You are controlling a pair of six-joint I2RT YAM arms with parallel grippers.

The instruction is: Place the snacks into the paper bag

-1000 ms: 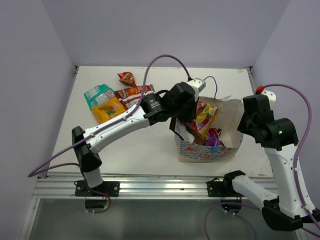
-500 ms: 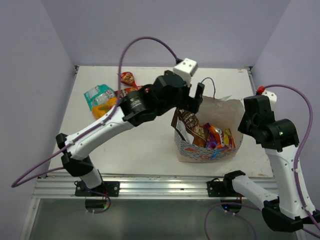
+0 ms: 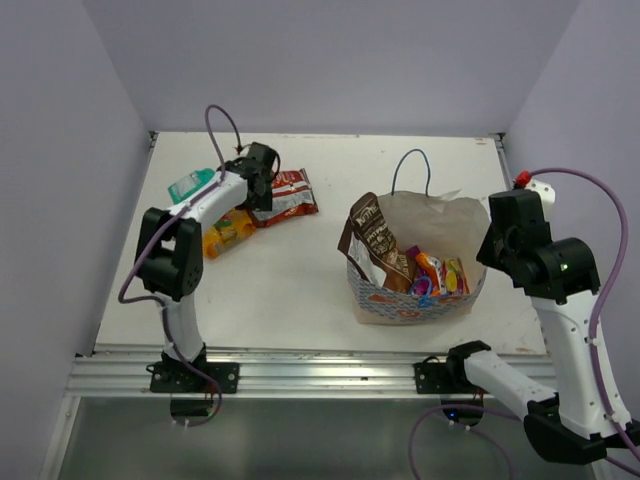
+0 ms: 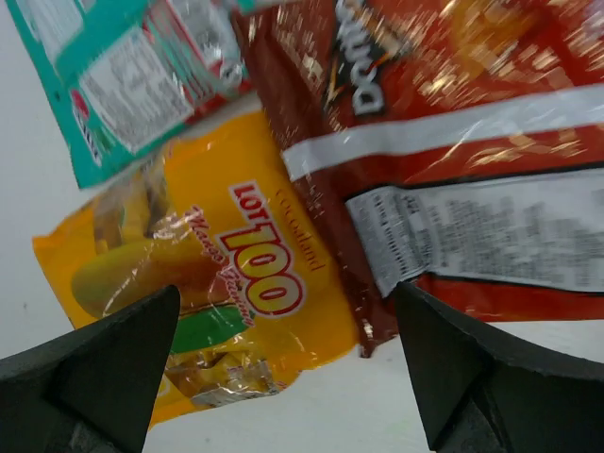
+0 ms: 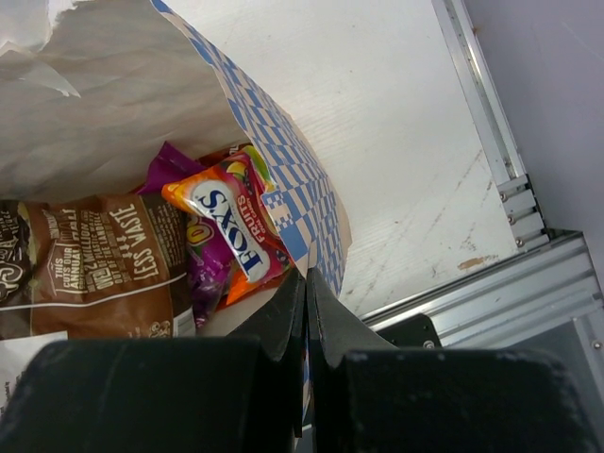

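**Mia:** What is the biggest thing on the tabletop (image 3: 300, 270)?

**Ben:** The paper bag (image 3: 470, 225). It stands open on the right side. The right fingers (image 5: 288, 311) are pinched tight on its rim.

**Mia:** What is inside?

**Ben:** A brown packet (image 5: 94, 264) that says "LESS WASTE". A smaller orange packet (image 5: 236, 226) says "FOX'S FRUITS", and a purple packet (image 5: 209, 274) lies under it.

**Mia:** And the other arm?

**Ben:** The left fingers (image 4: 142, 330) are spread wide with nothing in them, just over packets at the far left. The red packet (image 4: 453, 123) reads "DORI", and the rest is cut off. The yellow packet (image 4: 226, 274) touching it says "LOT 100". The words on the teal packet (image 4: 132, 85) are too blurry to read.
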